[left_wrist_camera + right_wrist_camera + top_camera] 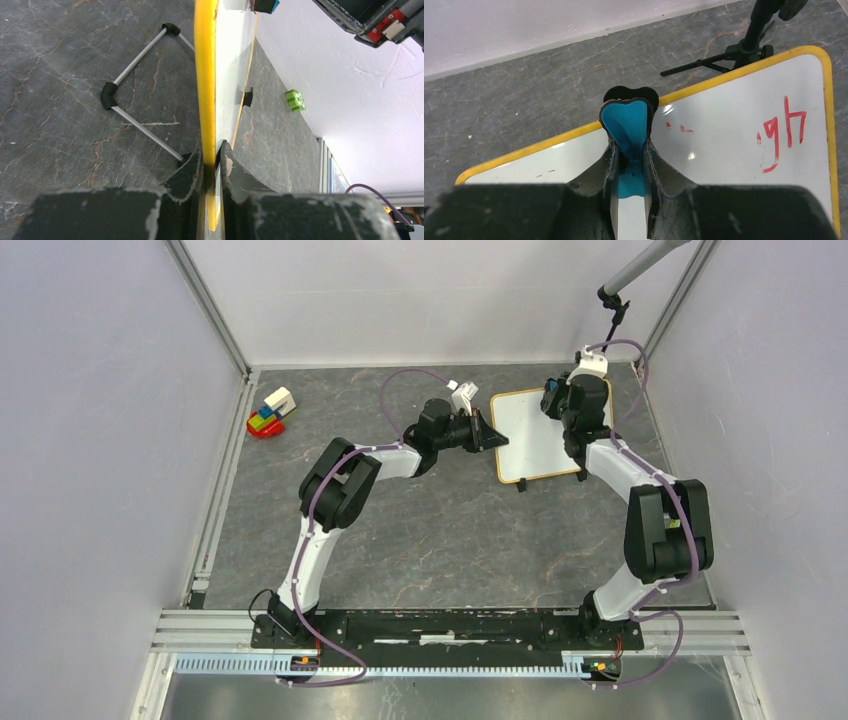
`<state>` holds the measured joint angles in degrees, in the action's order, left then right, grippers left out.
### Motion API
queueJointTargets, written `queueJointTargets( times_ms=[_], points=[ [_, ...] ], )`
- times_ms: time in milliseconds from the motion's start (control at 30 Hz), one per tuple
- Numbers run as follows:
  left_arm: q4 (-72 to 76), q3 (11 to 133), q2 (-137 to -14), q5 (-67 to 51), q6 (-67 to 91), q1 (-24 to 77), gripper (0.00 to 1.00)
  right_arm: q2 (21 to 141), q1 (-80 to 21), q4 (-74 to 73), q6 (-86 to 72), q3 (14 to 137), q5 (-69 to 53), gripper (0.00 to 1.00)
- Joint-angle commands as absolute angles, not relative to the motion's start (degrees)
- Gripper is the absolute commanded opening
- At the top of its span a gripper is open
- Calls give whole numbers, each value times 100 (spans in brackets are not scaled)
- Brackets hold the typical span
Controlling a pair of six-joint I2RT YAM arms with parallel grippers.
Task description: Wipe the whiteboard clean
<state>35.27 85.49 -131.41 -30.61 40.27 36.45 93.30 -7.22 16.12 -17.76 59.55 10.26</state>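
The whiteboard (530,432) lies at the back right of the table, white with a yellow-wood frame and red marks (781,132) on its surface. My left gripper (490,433) is shut on the board's left edge; the left wrist view shows the jaws clamped on the yellow edge (206,90). My right gripper (556,400) is shut on the blue eraser (628,131) and holds it on the board near its far edge. The eraser also shows at the top of the left wrist view (265,5).
A red, blue, green and white toy block stack (270,413) sits at the back left. A black camera stand (744,47) rises behind the board. The board's wire stand (142,92) lies under it. A green block (295,99) sits by the wall.
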Motion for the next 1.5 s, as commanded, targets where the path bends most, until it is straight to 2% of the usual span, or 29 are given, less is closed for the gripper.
queueJointTargets(
  times_ms=[0,233,433,667,833,1033,1167,1267,1467],
  points=[
    [3059,8625,-13191,-2927,3605,3639,2,9631,-243,1604,-1960,6200,871,0],
    [3048,8629,-13190,-2927,3601,3637,2,9353,736,1882,-2325,5052,717,0],
    [3043,8614,-13189,-2922,3601,3639,2,8834,483,2187,-2354,4339,467,0],
    [3041,8588,-13181,-2936,3604,3639,2,8735,-338,2099,-2232,4844,576,0],
    [3040,8614,-13192,-2944,3594,3639,2,9183,-273,1841,-2240,5745,799,0],
    [3039,8624,-13196,-2947,3590,3622,2,9755,297,1654,-2380,6420,761,0],
    [3049,8633,-13196,-2953,3609,3613,2,9953,762,1631,-2662,6262,405,0],
    [3057,8622,-13192,-2962,3622,3613,2,9827,1053,1946,-2881,5590,199,0],
    [3060,8605,-13179,-2971,3622,3612,2,9535,1138,2180,-2932,4788,18,0]
  ],
)
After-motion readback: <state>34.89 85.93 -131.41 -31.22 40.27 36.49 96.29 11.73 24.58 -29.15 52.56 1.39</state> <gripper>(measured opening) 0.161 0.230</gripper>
